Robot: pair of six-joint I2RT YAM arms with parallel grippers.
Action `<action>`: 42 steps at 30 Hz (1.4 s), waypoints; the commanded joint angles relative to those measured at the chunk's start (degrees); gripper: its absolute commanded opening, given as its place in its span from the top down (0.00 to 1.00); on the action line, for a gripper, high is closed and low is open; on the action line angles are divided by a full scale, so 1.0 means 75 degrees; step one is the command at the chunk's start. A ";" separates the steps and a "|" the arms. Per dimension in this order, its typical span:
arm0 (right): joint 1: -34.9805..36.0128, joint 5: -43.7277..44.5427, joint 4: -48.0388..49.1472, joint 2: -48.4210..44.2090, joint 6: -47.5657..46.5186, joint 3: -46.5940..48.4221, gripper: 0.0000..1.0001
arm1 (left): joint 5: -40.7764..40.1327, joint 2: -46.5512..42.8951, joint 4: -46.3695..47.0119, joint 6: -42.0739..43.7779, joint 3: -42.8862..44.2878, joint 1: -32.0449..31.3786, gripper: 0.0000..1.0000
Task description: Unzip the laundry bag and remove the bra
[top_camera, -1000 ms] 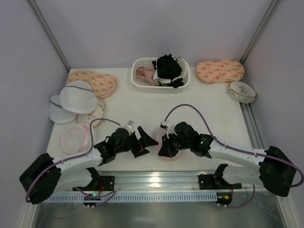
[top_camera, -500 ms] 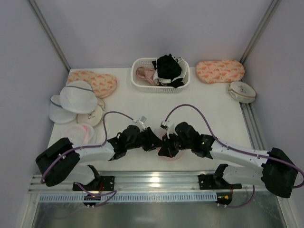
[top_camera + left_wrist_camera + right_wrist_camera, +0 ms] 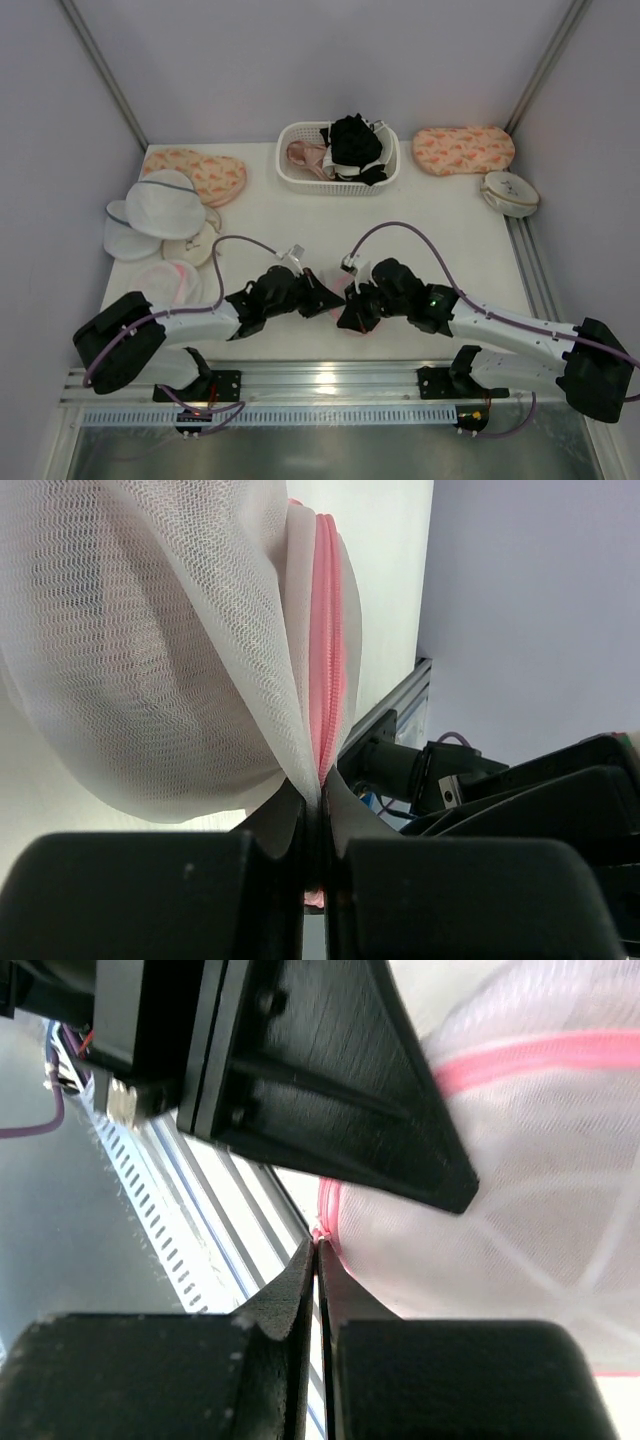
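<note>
laundry bag (image 3: 343, 297): on the table (image 3: 450, 235) near its front edge, caught between the two gripper tips, just ahead of the aluminium rail (image 3: 330, 378).
left gripper (image 3: 322, 298): jaws fully together. White mesh and the pink zip rim (image 3: 328, 630) are pinched between them, and the fabric pulls taut away from the pinch.
right gripper (image 3: 352, 312): jaws together, nipping a small bit of the pink rim at the bag's edge. I cannot tell whether that bit is the zip pull.
bra: not made out, only a faint pinkish tint through the mesh in the right wrist view.
tip clearance: the two grippers nearly meet across the bag. The left finger fills the upper part of the right wrist view, just beside the right tips.
near side: the rail is right behind the bag, so there is little room toward the bases.
far side: bare table between the bag and the white basket (image 3: 300, 180), well apart.
left side: a flat round pink pouch (image 3: 158, 290) lies just beside the left arm. The white mesh bag with grey-blue rim (image 3: 160, 205) is further back, near the wall.
right side: bare table out to the side rail. The cream round case (image 3: 510, 192) and peach patterned pouch (image 3: 463, 148) are well apart, in the far corner.
basket contents: black garment (image 3: 355, 140) and pink garment (image 3: 303, 155).
writing: the dark marks on the cream case are too small to read.
</note>
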 commanded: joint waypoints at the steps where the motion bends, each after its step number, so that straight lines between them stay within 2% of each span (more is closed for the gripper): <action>1: 0.0223 -0.0082 -0.0590 -0.0088 -0.0229 0.0244 0.96 | -0.0947 -0.0318 0.0021 -0.0180 -0.0200 0.0081 1.00; 8: 0.0458 -0.0001 -0.0708 0.0275 0.0040 -0.0189 0.96 | -0.1756 -0.1197 -0.0202 -0.0473 -0.0399 0.0397 1.00; 12: 0.0447 0.1063 -0.1117 0.0509 0.0251 -0.0120 0.96 | -0.1488 -0.1572 -0.0517 -0.0380 -0.0295 0.0585 1.00; 16: 0.0412 0.3086 -0.1844 0.1199 0.0601 0.0336 0.96 | -0.1089 -0.1690 -0.0694 -0.0344 -0.0306 0.0655 1.00; 22: 0.0271 0.5198 -0.2571 0.2255 0.1246 0.0993 0.96 | -0.0726 -0.1994 -0.0834 -0.0309 -0.0622 0.0714 1.00; 26: -0.0254 0.5997 -0.2595 0.2408 0.1399 0.1134 0.96 | -0.0644 -0.2298 -0.1173 -0.0111 -0.0634 0.0749 1.00; 32: -0.0994 0.6585 -0.2022 0.2210 0.1225 0.1181 0.96 | -0.0211 -0.2335 -0.1421 0.0241 -0.0552 0.0796 1.00; 38: -0.1546 0.6164 -0.1365 0.2280 0.0627 0.1287 0.96 | 0.0352 -0.1621 -0.0871 0.0569 -0.0306 0.0866 1.00; 39: -0.1534 0.6094 -0.1388 0.2233 0.0615 0.1299 0.96 | 0.0387 -0.1481 -0.0731 0.0593 -0.0294 0.0855 0.96; 40: -0.1546 0.6070 -0.1399 0.2186 0.0615 0.1287 0.96 | 0.0388 -0.1410 -0.0590 0.0651 -0.0283 0.0878 0.81; 41: -0.1546 0.6047 -0.1411 0.2116 0.0603 0.1252 0.96 | 0.0365 -0.1362 -0.0403 0.0675 -0.0271 0.0890 0.63; 42: -0.1534 0.6047 -0.1423 0.2023 0.0591 0.1217 0.96 | 0.0318 -0.1339 -0.0343 0.0687 -0.0259 0.0890 0.31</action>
